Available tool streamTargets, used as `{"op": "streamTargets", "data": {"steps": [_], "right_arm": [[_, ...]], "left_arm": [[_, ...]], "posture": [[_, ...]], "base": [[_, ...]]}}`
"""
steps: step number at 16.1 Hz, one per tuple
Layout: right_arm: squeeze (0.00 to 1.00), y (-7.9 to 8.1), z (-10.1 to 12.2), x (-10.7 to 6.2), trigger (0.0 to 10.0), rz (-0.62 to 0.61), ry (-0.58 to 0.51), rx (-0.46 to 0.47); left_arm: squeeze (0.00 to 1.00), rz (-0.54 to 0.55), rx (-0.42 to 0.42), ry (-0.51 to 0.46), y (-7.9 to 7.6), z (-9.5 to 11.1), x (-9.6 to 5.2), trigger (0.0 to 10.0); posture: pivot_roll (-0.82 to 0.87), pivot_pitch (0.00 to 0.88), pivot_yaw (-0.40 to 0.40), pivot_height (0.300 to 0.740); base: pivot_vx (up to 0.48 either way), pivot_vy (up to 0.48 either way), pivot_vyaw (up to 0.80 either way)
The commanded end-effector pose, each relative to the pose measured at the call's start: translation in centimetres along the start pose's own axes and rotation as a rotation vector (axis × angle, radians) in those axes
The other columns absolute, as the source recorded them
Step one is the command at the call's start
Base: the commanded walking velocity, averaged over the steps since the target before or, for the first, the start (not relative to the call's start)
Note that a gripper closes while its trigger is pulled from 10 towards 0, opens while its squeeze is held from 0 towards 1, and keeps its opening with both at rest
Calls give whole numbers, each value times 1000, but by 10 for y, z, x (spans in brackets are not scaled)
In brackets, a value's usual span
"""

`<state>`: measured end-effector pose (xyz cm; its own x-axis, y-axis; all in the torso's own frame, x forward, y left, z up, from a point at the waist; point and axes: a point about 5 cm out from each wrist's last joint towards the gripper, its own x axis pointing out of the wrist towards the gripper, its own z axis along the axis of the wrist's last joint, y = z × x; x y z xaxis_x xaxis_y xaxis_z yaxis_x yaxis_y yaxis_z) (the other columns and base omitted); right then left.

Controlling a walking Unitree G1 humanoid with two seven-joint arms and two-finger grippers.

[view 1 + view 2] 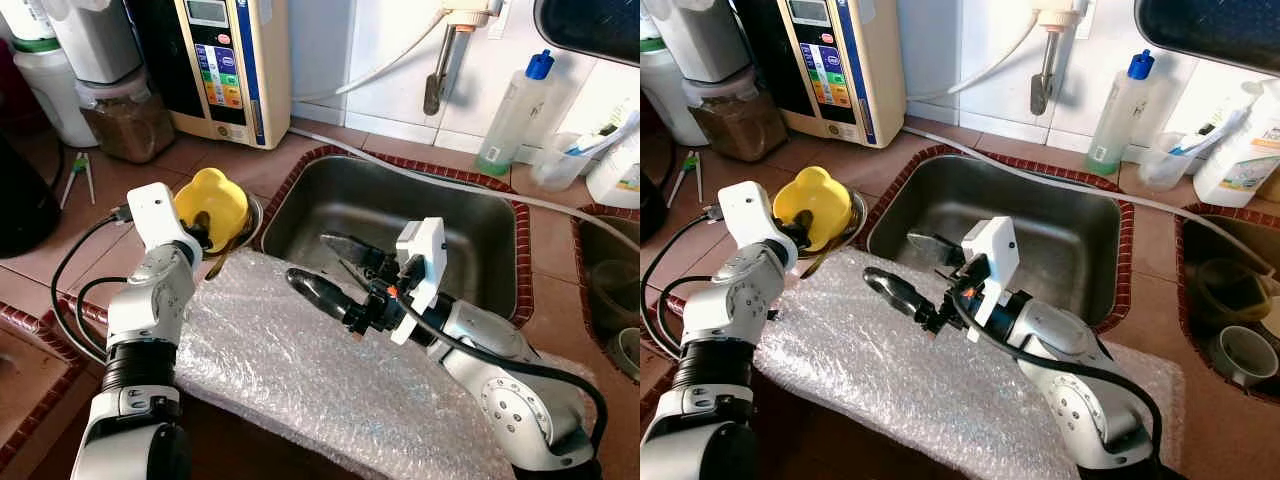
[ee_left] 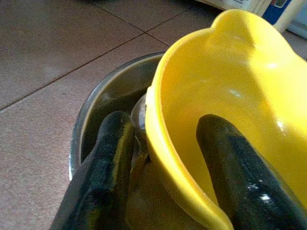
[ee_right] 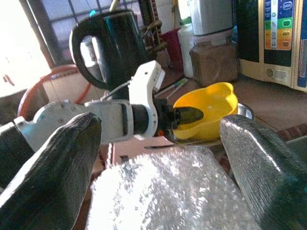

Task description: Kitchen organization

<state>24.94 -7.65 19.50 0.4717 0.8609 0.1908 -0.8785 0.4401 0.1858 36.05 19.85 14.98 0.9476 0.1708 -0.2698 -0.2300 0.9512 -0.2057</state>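
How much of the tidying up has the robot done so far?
Little looks finished yet. Under way: the left gripper's open fingers straddle the rim of the yellow plastic bowl, which sits in a round steel bowl on the counter. The right gripper waits open over the bubble-wrap sheet. Left: lifting and putting away that bowl; the steel sink looks empty.

— Any writing you can read on this counter?
— Nothing legible. The cream appliance (image 1: 222, 62) at eleven o'clock carries a blue strip and coloured buttons, but their print is too small to read.
— The bottles?
— The white bottle (image 1: 1241, 160) at two o'clock has a label, also blurred beyond reading.
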Motion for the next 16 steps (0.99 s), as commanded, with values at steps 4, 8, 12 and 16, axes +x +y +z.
{"op": "streamTargets", "data": {"steps": [4, 8, 12, 16], "right_arm": [[0, -2, 11, -3, 10000, 5, -50, 32], [0, -3, 10, -2, 10000, 3, -39, 33], [0, -4, 9, -2, 10000, -3, -35, 31], [0, -3, 8, -1, 10000, 15, -41, 58]], "left_arm": [[0, 48, 91, -50, 9, 5, -1, 0], [0, 39, 174, -103, 6, 6, -6, 0], [0, 42, 178, -124, 8, 10, -5, 0], [0, 19, 166, -130, 4, 11, -6, 0]], "posture": [[-26, 61, 11, 740], [-22, 60, 6, 740], [-21, 56, 7, 740], [-16, 49, 10, 740]], "base": [[0, 0, 0], [0, 0, 0], [0, 0, 0], [0, 0, 0]]}}
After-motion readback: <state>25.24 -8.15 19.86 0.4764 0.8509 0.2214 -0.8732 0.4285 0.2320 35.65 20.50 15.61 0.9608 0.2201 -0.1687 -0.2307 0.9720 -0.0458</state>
